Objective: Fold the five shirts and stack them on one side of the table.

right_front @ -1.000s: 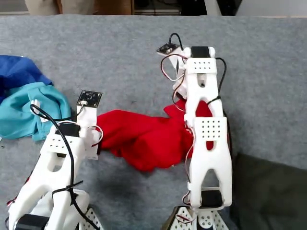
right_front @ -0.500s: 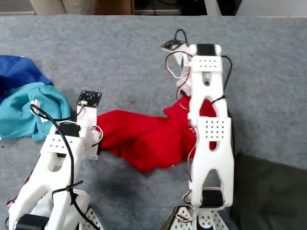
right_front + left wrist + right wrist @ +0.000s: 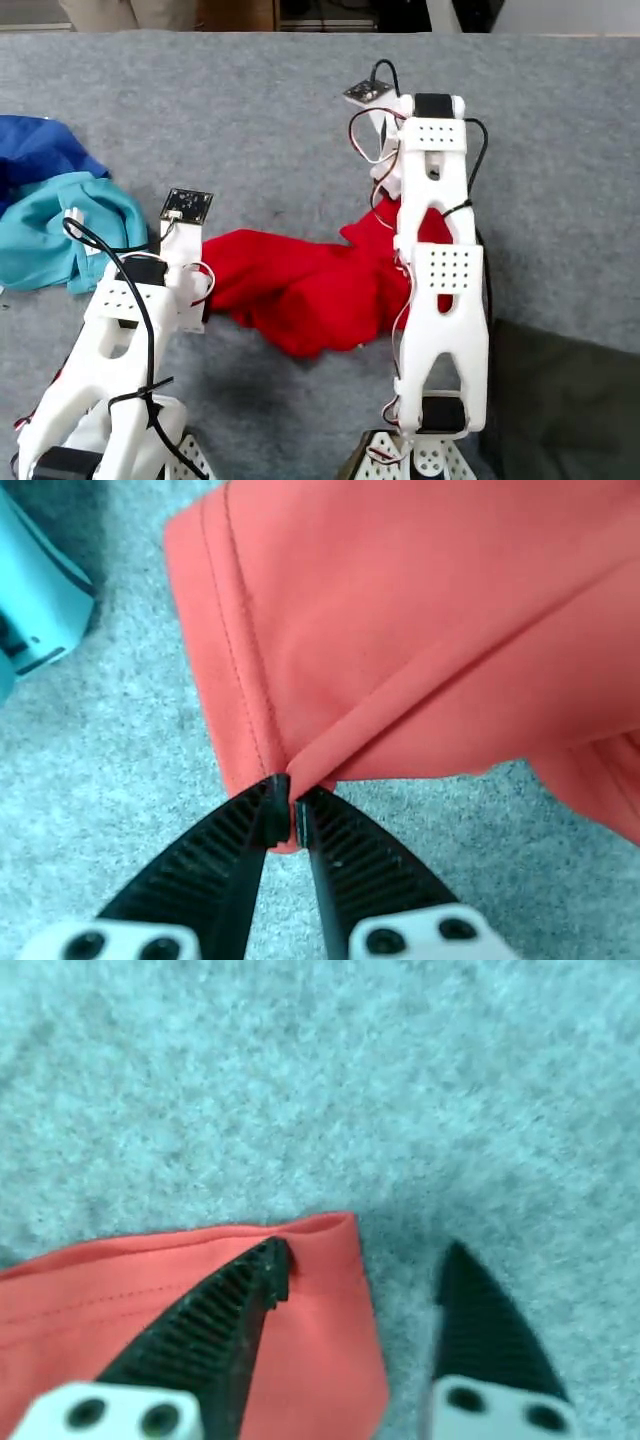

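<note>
1. Over the last second the right arm (image 3: 435, 250) has stretched a little farther from its base across the table (image 3: 200, 110). Its wrist end now sits slightly farther out and to the side than before. The left arm (image 3: 130, 310) and the red shirt (image 3: 300, 290) lie as they did.
2. The red shirt is bunched in a loose, crumpled heap on the grey table, between the two arms. One end reaches the left arm's wrist and the other runs under the right arm.
3. The left gripper (image 3: 290, 815) is clamped on the red shirt (image 3: 420, 630). Its two ribbed black fingers meet at the tips, pinching a fold at the stitched hem. The cloth spreads away from the pinch in a raised crease.
4. The right gripper (image 3: 365, 1252) has its fingers spread wide and holds nothing. One finger is over the corner of the red shirt (image 3: 150, 1340) near its hem, and the other is over bare table just beside that edge. Whether either tip touches down cannot be told.
5. A teal shirt (image 3: 60, 225) lies crumpled at the table's left edge, just beside the left arm. A blue shirt (image 3: 35, 150) lies beyond the teal one and touches it.
6. In the left wrist view a piece of the teal shirt (image 3: 40, 590) lies near the red shirt's hem, with a strip of table between them.
7. A dark cloth (image 3: 570, 400) lies flat at the near right corner of the table, beside the right arm's base.
</note>
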Tool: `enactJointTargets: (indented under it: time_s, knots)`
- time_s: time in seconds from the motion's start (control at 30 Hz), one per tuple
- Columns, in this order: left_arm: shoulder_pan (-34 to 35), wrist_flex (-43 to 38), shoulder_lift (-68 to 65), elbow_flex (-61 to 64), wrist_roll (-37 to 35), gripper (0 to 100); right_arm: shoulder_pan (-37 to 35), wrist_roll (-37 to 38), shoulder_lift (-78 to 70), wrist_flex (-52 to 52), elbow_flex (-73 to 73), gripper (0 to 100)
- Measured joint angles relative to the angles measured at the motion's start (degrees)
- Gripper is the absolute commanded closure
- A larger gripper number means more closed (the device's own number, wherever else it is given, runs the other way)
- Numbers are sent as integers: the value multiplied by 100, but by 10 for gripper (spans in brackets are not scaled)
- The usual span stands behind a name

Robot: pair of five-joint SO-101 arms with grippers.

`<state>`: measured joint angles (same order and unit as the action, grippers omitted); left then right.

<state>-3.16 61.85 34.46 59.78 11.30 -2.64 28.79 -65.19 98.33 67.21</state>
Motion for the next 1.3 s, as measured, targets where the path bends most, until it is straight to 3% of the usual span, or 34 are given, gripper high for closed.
enactJointTargets:
  time_s: [0.07,0.67,0.9,0.97,1.1,1.3]
  knots:
    - [0,0,0,0,0,982,0,-9,-9,-9,0,961]
    - [0,0,0,0,0,982,35,-97,-255,149,589,994]
    - [0,9,0,-97,0,980,571,-686,-185,290,1688,994]
    - [0,167,0,-343,0,939,835,-730,70,290,1626,994]
    - [0,396,0,-941,-501,810,1319,-738,1196,290,897,994]
    - [0,422,0,-1811,-1591,801,1670,-914,3024,246,-62,994]
